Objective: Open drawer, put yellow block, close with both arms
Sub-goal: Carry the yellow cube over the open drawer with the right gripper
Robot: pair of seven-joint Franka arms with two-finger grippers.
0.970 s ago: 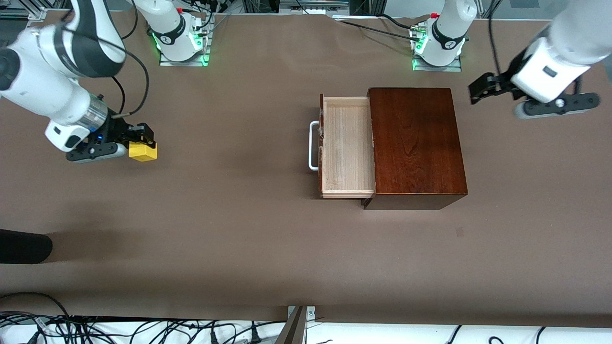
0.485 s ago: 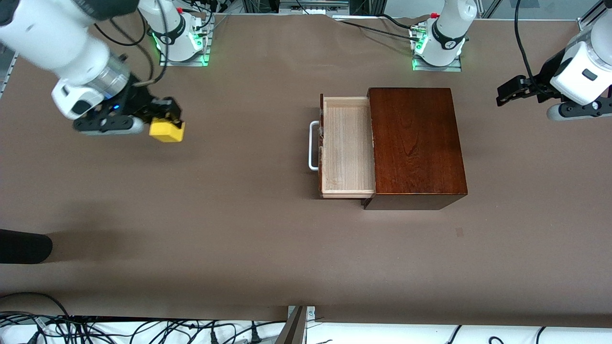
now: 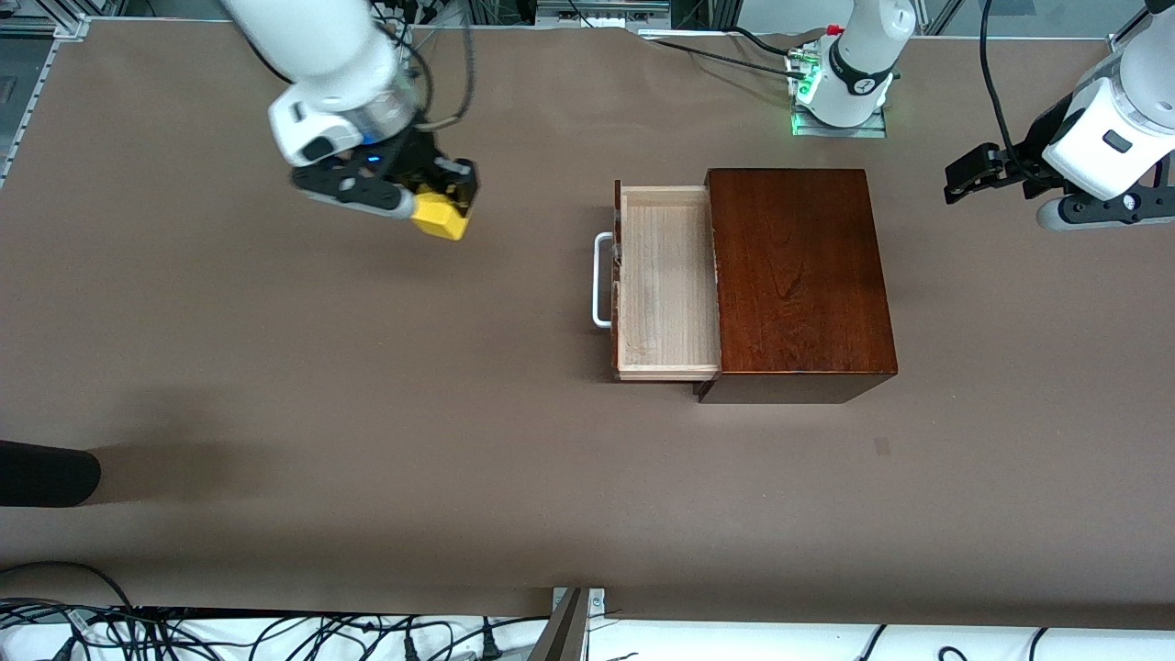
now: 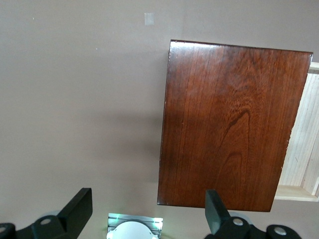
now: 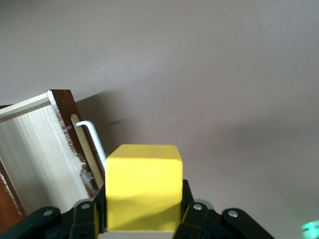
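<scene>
The dark reddish-brown wooden box (image 3: 799,275) stands mid-table with its drawer (image 3: 665,285) pulled out toward the right arm's end, pale inside, empty, white handle (image 3: 601,280) at its front. My right gripper (image 3: 450,207) is shut on the yellow block (image 3: 439,216) and holds it in the air over bare table, between the right arm's end and the drawer. In the right wrist view the block (image 5: 143,186) sits between the fingers, with the drawer (image 5: 35,154) ahead. My left gripper (image 3: 964,179) is open and empty in the air past the box, at the left arm's end; the box (image 4: 232,124) shows in its view.
The two arm bases stand along the table's edge farthest from the front camera; the left one (image 3: 840,92) is just past the box. A dark object (image 3: 46,473) lies at the right arm's end, nearer the front camera. Cables hang along the nearest edge.
My right gripper has lifted the yellow block off the table and carried it toward the drawer. My left gripper has drawn back from the box toward the left arm's end of the table.
</scene>
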